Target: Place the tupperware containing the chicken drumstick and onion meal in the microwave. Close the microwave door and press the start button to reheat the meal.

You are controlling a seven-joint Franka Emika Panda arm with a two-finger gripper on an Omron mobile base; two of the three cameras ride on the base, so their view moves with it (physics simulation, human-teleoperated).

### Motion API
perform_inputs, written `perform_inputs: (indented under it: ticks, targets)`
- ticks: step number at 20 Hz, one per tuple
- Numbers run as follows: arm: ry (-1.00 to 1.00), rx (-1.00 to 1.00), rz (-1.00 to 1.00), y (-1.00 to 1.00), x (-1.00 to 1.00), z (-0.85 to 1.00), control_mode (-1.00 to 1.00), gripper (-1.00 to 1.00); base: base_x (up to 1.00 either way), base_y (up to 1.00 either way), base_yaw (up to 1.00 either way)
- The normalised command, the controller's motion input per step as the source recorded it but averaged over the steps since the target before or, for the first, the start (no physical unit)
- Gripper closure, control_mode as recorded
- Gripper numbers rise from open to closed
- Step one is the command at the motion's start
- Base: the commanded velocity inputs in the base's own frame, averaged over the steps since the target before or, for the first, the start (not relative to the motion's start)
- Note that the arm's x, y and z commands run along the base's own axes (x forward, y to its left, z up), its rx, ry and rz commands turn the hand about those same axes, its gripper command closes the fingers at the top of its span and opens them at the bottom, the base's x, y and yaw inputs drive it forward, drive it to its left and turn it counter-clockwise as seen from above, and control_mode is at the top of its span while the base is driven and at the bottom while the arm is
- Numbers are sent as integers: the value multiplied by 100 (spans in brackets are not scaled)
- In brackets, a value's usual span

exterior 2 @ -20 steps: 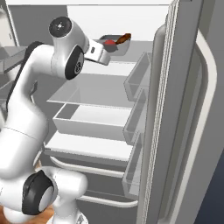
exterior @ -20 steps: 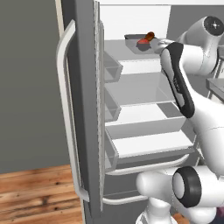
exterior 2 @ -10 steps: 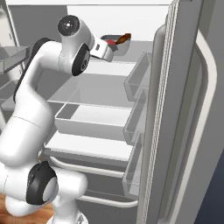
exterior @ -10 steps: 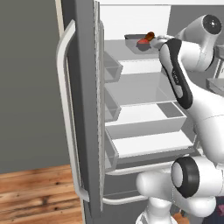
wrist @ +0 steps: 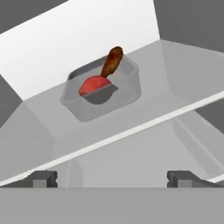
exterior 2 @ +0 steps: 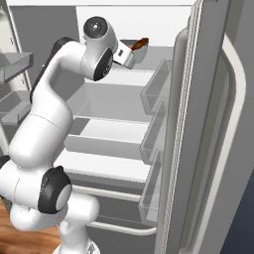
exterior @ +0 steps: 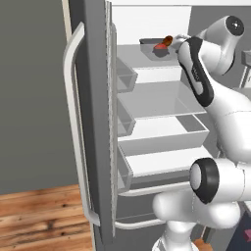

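The tupperware sits near the back edge of the fridge's top shelf, with the drumstick and onion inside. The gripper hangs spread wide, holding nothing; its tips show near the view's bottom. In the right base view the arm hides much of the tub.

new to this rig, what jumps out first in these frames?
The open fridge with its pale shelves and drawers, its door swung wide at the left of the left base view. On the top shelf sits the tupperware, with the red onion in it and the brown chicken drumstick poking over its rim. The white arm reaches up toward it, and the gripper stands open, short of the tub.
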Motion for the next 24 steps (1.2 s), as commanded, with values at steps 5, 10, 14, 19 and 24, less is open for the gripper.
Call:
perform_inputs:
  ticks: [5, 10, 14, 19, 24]
  targets:
    - [1, 7, 0, -1, 40, 0, -100, -100, 0, 0, 0]
    - [4, 2, 0, 0, 38, 0, -100, -100, 0, 0, 0]
    - [6, 0, 0, 0, 30, 0, -100, -100, 0, 0, 0]
    - [5, 0, -2, 0, 28, 0, -100, -100, 0, 0, 0]
    - [1, 0, -2, 0, 27, 0, -100, -100, 0, 0, 0]
